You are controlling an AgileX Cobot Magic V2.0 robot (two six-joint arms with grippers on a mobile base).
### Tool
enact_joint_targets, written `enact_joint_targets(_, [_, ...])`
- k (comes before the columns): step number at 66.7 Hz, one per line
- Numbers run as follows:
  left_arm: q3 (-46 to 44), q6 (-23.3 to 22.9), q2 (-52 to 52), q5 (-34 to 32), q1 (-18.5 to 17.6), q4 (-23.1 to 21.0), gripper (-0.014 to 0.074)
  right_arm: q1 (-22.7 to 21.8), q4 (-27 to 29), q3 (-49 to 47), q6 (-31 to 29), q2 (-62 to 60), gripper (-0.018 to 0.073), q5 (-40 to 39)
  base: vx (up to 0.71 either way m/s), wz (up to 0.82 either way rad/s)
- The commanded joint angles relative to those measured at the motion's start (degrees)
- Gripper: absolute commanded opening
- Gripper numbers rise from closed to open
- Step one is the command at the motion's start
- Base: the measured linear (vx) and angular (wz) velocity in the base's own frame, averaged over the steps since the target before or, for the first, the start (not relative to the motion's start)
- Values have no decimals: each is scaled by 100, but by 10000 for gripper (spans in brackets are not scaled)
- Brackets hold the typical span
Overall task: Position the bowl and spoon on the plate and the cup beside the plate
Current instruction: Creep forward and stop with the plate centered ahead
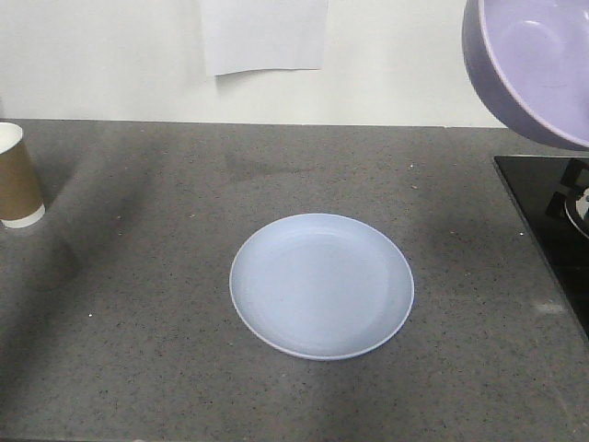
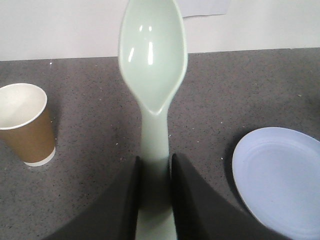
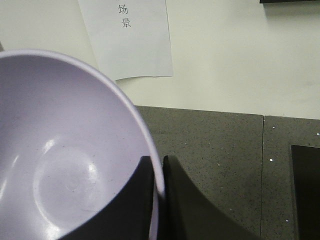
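Note:
The pale blue plate [image 1: 321,285] lies flat in the middle of the grey counter, and part of the plate [image 2: 280,180] shows at the right of the left wrist view. My left gripper [image 2: 155,162] is shut on the handle of the mint-green spoon [image 2: 152,55], which points away with its hollow facing the camera. The brown paper cup [image 1: 17,177] stands upright at the far left; the cup [image 2: 25,122] sits left of the spoon. My right gripper [image 3: 158,165] is shut on the rim of the lavender bowl [image 3: 65,150], held tilted in the air at the top right as the bowl [image 1: 534,64].
A black panel [image 1: 552,221] lies on the counter's right side, below the raised bowl. A white paper sheet [image 1: 265,35] hangs on the wall behind. The counter [image 1: 138,304] is dark speckled grey.

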Motion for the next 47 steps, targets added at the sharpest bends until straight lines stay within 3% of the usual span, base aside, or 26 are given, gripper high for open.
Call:
enact_joint_targets(1, [-153, 0, -53, -351, -4, -117, -6, -9, 101, -161, -30, -43, -10, -387, 3, 1])
enact_joint_targets(47, [-153, 0, -53, -351, -4, -117, -6, -9, 101, -161, -30, -43, -10, -387, 3, 1])
